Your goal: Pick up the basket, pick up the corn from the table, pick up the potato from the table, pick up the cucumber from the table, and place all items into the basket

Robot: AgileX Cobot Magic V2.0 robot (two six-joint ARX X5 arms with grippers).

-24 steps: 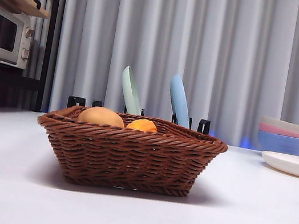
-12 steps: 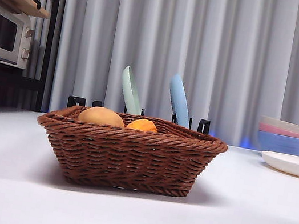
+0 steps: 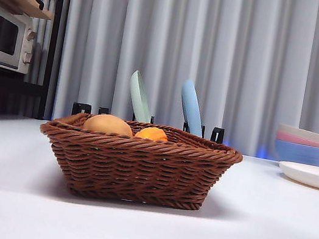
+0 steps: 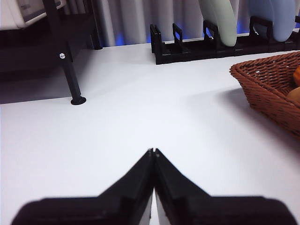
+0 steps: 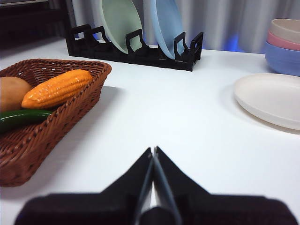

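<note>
Nothing has shifted across the last second in the front view: the shallow dark-brown woven wicker basket (image 3: 138,160) sits in the same spot on the wide white surface (image 3: 262,237), with no arm over it.

Contents, from your right wrist view: the glossy orange-yellow ridged toy corn (image 5: 57,88) lies across the basket, the smooth tan rounded potato (image 5: 11,93) is just beside it, and the slim dark-green toy cucumber (image 5: 21,117) rests along the near wall. All three are inside the rim. The front view shows only the tops of the potato and the corn; the cucumber is hidden there.

Your left claw (image 4: 153,152) is closed on nothing and low over bare surface, well apart from the basket. Your right claw (image 5: 153,150) is likewise pressed together and empty, beside the basket, not touching it.

Judgement: with no change and both claws parked clear, the loading looks finished. No vegetable shows outside the basket.

Background: black dish rack (image 5: 136,49) with pale green and blue plates, cream plate (image 5: 269,98), stacked bowls (image 3: 303,145).
</note>
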